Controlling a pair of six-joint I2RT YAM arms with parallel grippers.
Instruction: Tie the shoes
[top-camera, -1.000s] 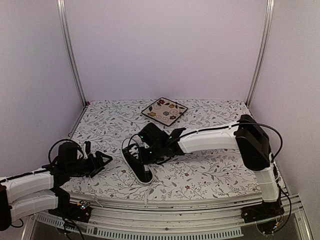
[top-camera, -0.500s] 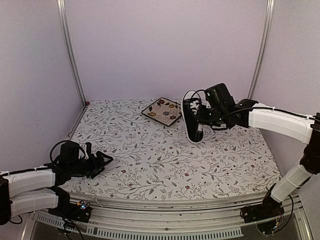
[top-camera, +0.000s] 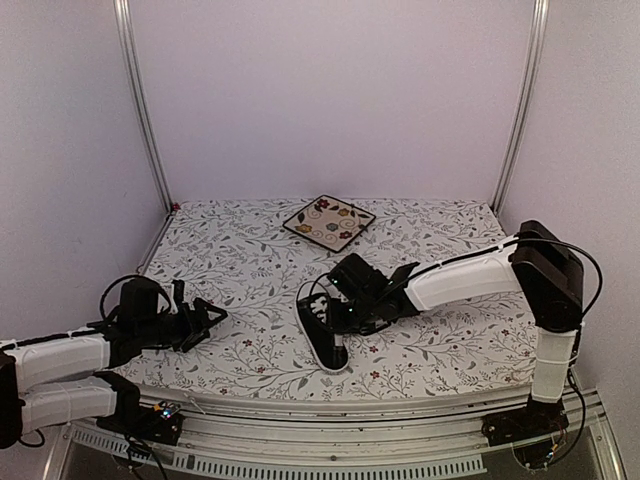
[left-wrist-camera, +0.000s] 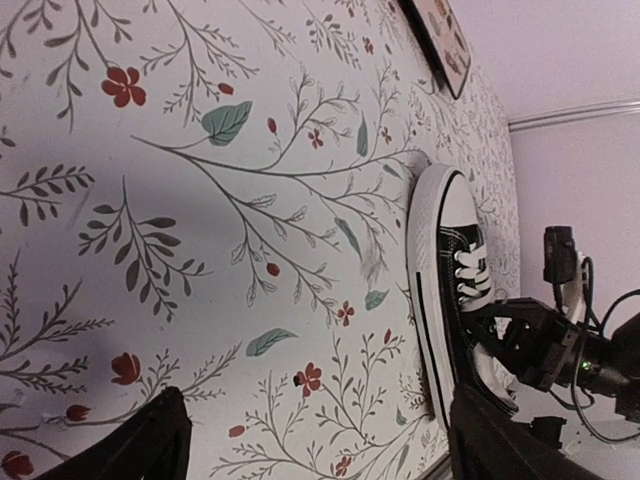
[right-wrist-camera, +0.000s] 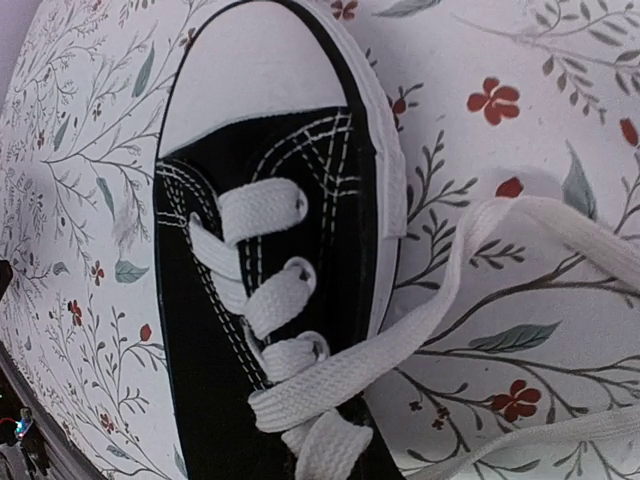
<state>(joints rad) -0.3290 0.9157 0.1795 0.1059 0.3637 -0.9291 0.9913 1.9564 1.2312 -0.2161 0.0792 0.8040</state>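
Observation:
The shoe is a small black sneaker with white laces and a white sole rim. It rests sole down on the flowered table, midway across near the front. My right gripper is down on the shoe's collar and seems shut on it. Its fingers are out of the right wrist view, which shows the toe cap, the shoe and a loose lace trailing right. My left gripper is open and empty, low over the table, left of the shoe.
A square floral plate lies at the back centre; it also shows in the left wrist view. Metal frame posts stand at the back corners. The table's front rail runs between the arm bases.
My right arm has swung the shoe from up in the air at the back right down onto the table near the front centre. The left arm has barely moved.

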